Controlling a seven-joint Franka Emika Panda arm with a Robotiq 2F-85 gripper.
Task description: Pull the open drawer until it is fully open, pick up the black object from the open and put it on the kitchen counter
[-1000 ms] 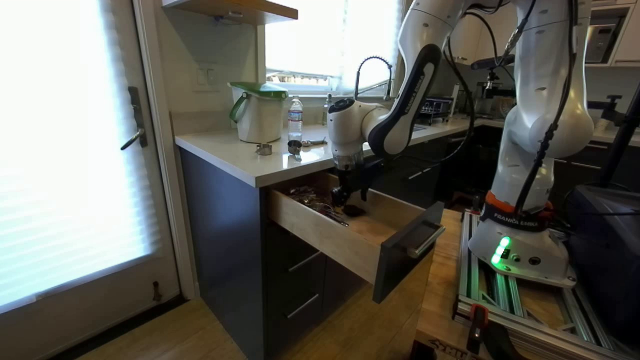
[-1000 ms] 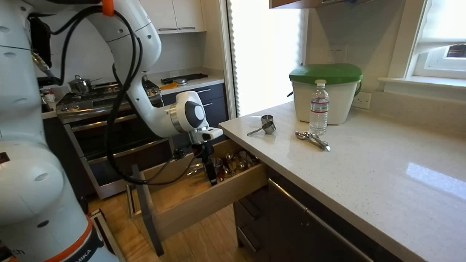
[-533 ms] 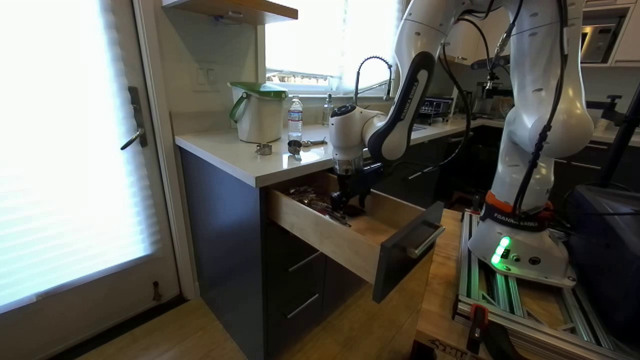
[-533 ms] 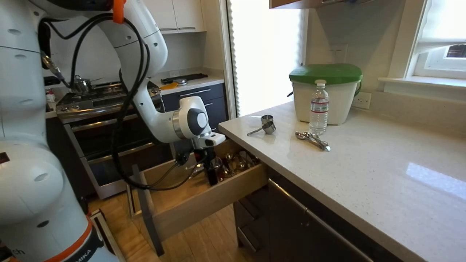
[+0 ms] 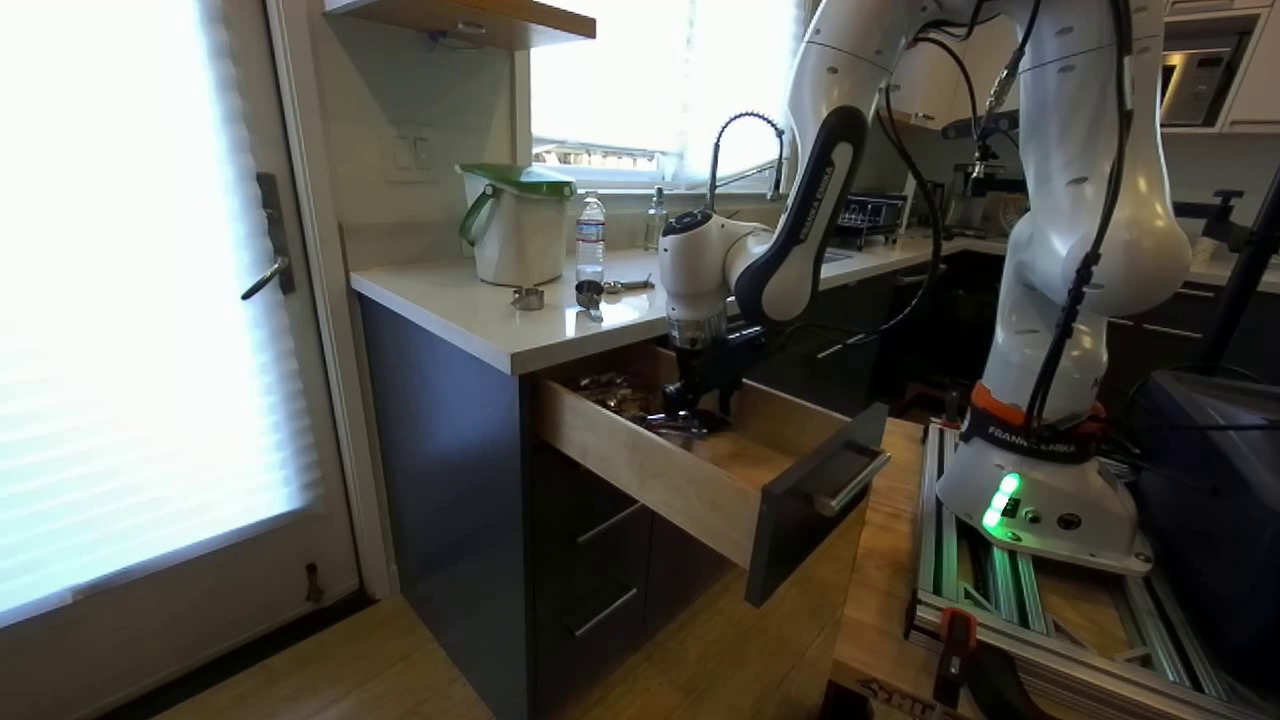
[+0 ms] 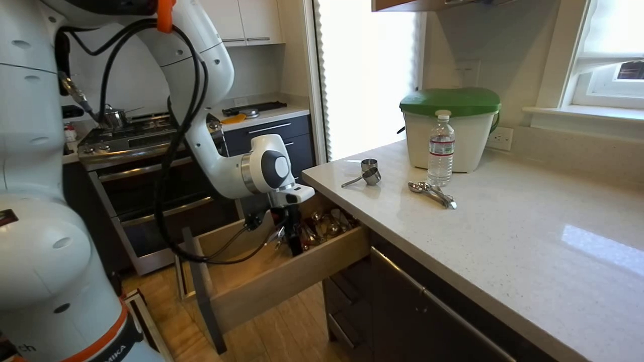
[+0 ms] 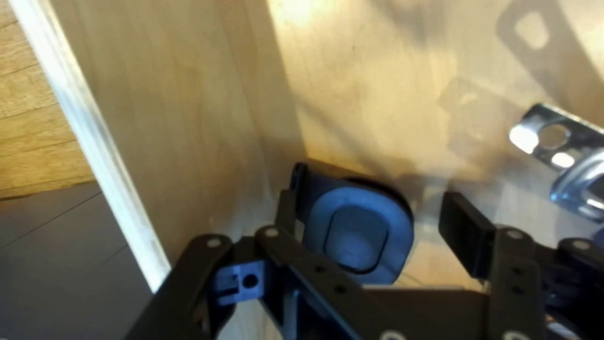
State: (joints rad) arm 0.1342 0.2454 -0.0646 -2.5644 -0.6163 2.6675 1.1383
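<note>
The drawer (image 5: pixel 650 470) is pulled well out; its pale wood side also shows in an exterior view (image 6: pixel 292 284) and in the wrist view (image 7: pixel 179 123). The black object (image 7: pixel 356 236) has a rounded end and a bluish sheen. It lies on the drawer floor against the side wall. My gripper (image 7: pixel 373 222) is open and points down in the drawer, also seen in both exterior views (image 5: pixel 700 400) (image 6: pixel 293 239). One finger is at the object's wall side, apparently touching it; the other stands apart with a gap. The kitchen counter (image 6: pixel 503 241) is above the drawer's inner end.
Metal utensils (image 6: pixel 329 226) fill the drawer's inner end. A shiny metal utensil (image 7: pixel 575 156) lies beside the far finger. On the counter stand measuring cups (image 6: pixel 371 176), a scoop (image 6: pixel 432 195), a water bottle (image 6: pixel 441 151) and a green-lidded bin (image 6: pixel 448 133).
My gripper has moved down a little into the drawer and slightly toward the counter. The metal utensils by the fingers have shifted. The drawer has not moved.
</note>
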